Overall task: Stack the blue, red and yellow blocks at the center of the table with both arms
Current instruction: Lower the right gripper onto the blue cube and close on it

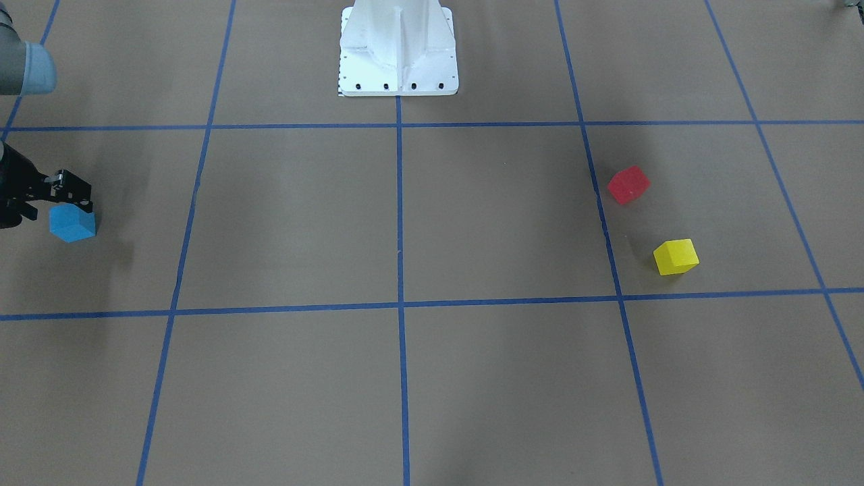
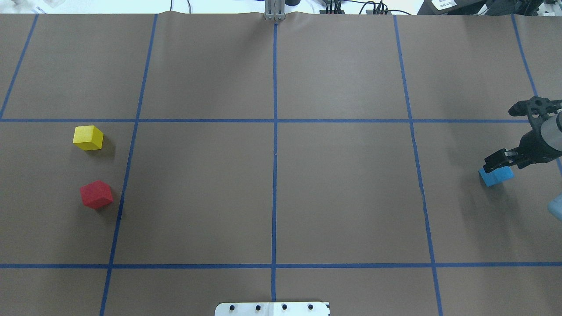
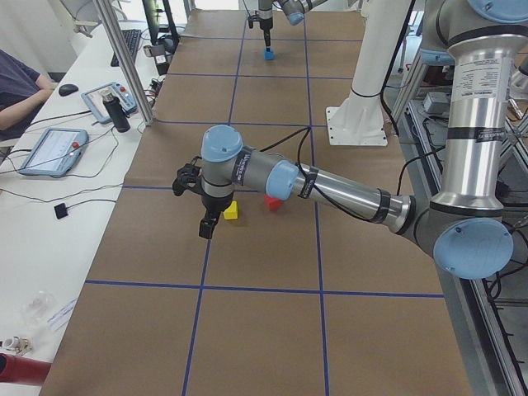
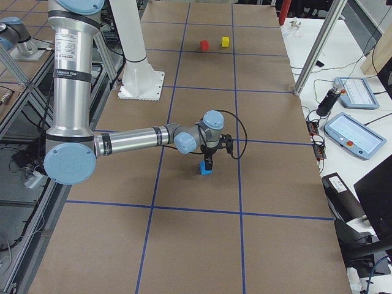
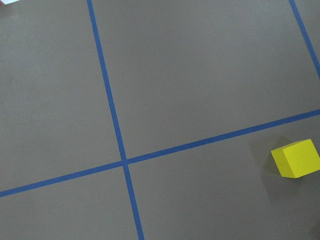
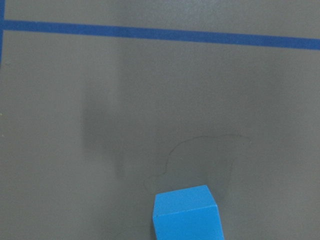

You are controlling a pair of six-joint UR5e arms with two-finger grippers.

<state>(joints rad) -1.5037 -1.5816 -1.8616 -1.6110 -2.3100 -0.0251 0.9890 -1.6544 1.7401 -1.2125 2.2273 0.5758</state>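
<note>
Right pincer (image 2: 495, 163) sits at the blue block (image 2: 497, 177) near the surface's (image 2: 342, 197) right edge — closed or not, I cannot tell — probably fetching the stack's base; red block (image 2: 96, 194) and yellow block (image 2: 88, 138) wait far left.

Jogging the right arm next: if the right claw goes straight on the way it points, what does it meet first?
The blue block. The right claw points down right over it, so it would likely meet the block's top before the table. How much gap remains is unclear.

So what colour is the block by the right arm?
Blue; the block shows best overhead.
</note>
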